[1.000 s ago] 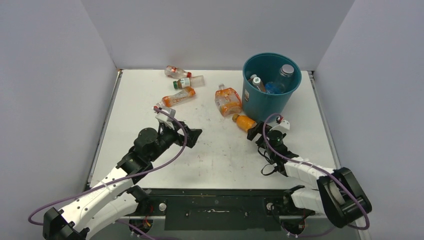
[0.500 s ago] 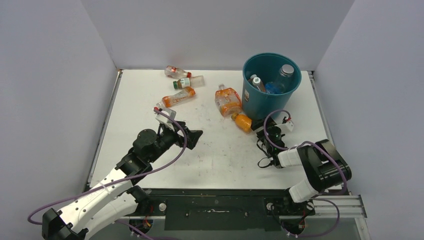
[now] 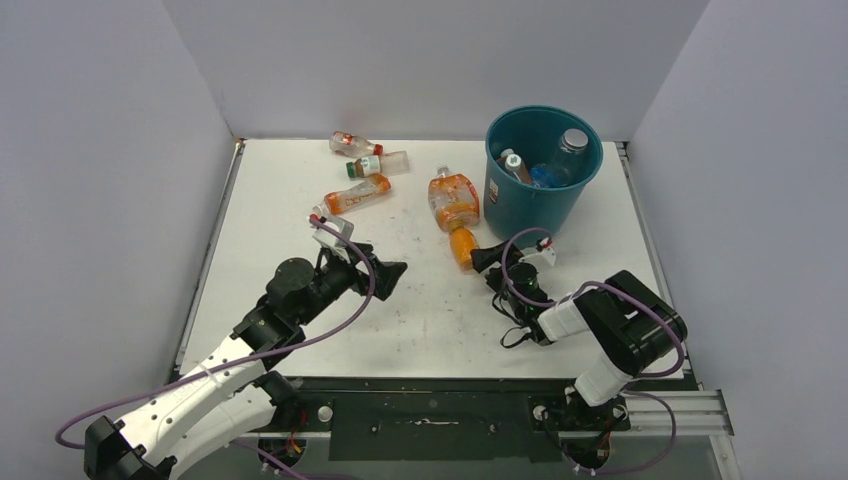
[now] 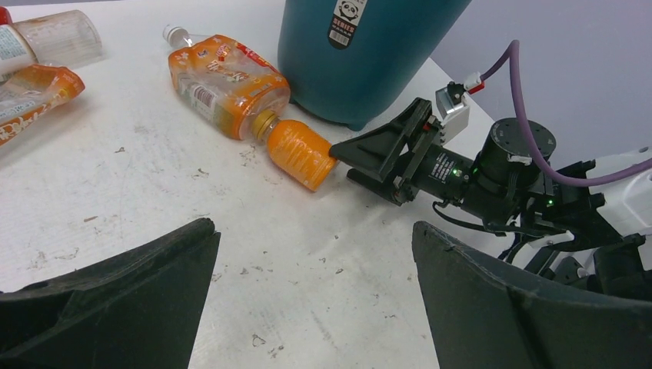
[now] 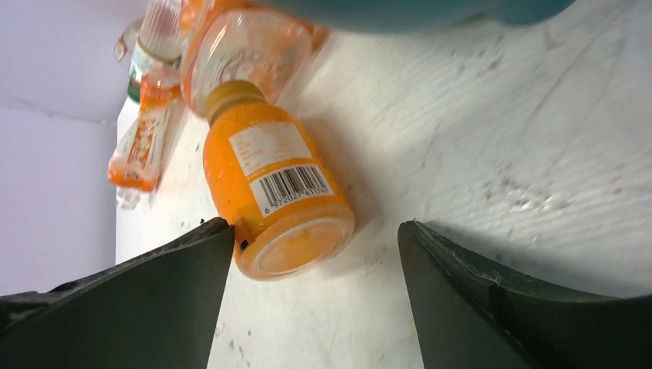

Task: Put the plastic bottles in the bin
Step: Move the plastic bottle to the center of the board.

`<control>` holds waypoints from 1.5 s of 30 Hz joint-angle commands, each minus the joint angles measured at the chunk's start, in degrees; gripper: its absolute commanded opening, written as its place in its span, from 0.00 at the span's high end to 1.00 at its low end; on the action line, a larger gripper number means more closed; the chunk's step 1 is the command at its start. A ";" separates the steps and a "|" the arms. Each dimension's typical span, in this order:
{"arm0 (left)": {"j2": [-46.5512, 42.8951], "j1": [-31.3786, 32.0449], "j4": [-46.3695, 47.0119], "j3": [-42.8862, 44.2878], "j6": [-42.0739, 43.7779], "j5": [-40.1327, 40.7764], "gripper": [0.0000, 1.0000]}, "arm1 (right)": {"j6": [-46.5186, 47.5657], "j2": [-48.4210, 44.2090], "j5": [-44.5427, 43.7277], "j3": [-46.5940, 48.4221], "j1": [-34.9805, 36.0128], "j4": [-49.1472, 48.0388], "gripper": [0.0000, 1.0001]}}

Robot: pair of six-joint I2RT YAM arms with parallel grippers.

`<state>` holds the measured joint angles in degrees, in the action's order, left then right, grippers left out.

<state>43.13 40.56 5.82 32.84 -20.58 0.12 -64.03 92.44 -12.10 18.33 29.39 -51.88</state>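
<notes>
A small orange bottle (image 3: 462, 245) (image 5: 273, 184) lies on the table just left of the bin's foot, its cap against a crushed orange bottle (image 3: 454, 200) (image 4: 227, 77). My right gripper (image 3: 484, 259) (image 5: 315, 226) is open, low over the table, with the small bottle's base at the mouth of its jaws, touching one fingertip (image 5: 219, 231). Three more plastic bottles (image 3: 357, 194) (image 3: 378, 163) (image 3: 355, 143) lie at the far left. The teal bin (image 3: 520, 205) (image 4: 361, 54) holds several bottles. My left gripper (image 3: 387, 270) (image 4: 311, 229) is wide open and holds nothing.
White walls close the table on three sides. The bin stands at the far right near the right wall. My right arm (image 4: 500, 165) lies low across the table in front of the bin, its purple cable (image 3: 520, 290) looping beside it.
My right gripper swung left along the table and its jaws narrowed. The small orange bottle was pushed left and turned, its cap now against the crushed bottle. The left arm stayed still.
</notes>
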 commanded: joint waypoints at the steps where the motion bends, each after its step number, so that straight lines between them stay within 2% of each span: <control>1: -0.05 0.11 2.44 1.53 -0.05 -1.78 0.04 | 1.48 -2.45 -2.51 -2.61 3.55 1.35 0.20; 3: 0.10 0.14 2.35 1.61 -0.16 -2.00 0.04 | 4.08 -5.42 -4.25 -3.19 5.29 4.24 0.13; 6: 0.33 0.22 2.26 1.70 -0.25 -2.36 0.04 | 10.38 -9.98 -7.55 -1.10 8.19 14.25 0.04; 8: 0.56 0.13 2.33 1.83 -0.33 -2.68 0.04 | 15.20 -11.56 -8.32 0.96 9.34 19.17 0.00; 11: 1.13 0.13 2.21 2.09 -0.43 -3.33 0.04 | 22.98 -12.17 -10.41 4.84 11.43 25.87 0.07; 15: 1.21 0.23 1.57 2.31 -0.26 -3.38 0.04 | 32.36 -14.22 -14.86 6.89 17.79 30.28 0.08; 19: 1.44 0.23 1.65 2.29 -0.27 -3.11 0.04 | 36.56 -15.50 -18.34 9.56 21.64 33.33 0.07; 24: 1.75 0.29 0.77 2.52 -0.51 -2.42 0.04 | 42.33 -13.36 -19.33 16.84 20.35 36.51 0.07; 30: 1.07 1.44 0.03 2.19 -0.38 0.06 0.04 | 46.18 -7.29 -10.70 25.79 13.00 38.40 0.05; 34: 3.04 3.23 -0.21 1.31 -7.73 4.50 0.02 | 48.63 -0.80 -6.85 33.32 11.04 40.81 0.03; 37: 6.78 3.47 4.42 -3.01 -21.40 4.11 0.25 | 49.46 3.12 -5.86 37.26 10.45 42.13 0.09; 39: 10.31 4.30 14.25 -7.74 -29.17 4.17 0.37 | 49.42 5.50 -6.14 39.02 9.99 42.60 0.12; 42: 16.36 6.16 20.73 -10.03 -33.64 7.06 0.44 | 48.80 8.17 -6.22 40.34 9.36 42.97 0.14; 45: 21.44 7.49 23.40 -9.46 -34.17 9.12 0.45 | 46.33 9.42 -4.95 39.85 8.56 42.98 0.14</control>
<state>60.49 46.46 17.58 22.55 -47.55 5.50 -15.86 101.14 -18.55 56.71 39.27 -9.30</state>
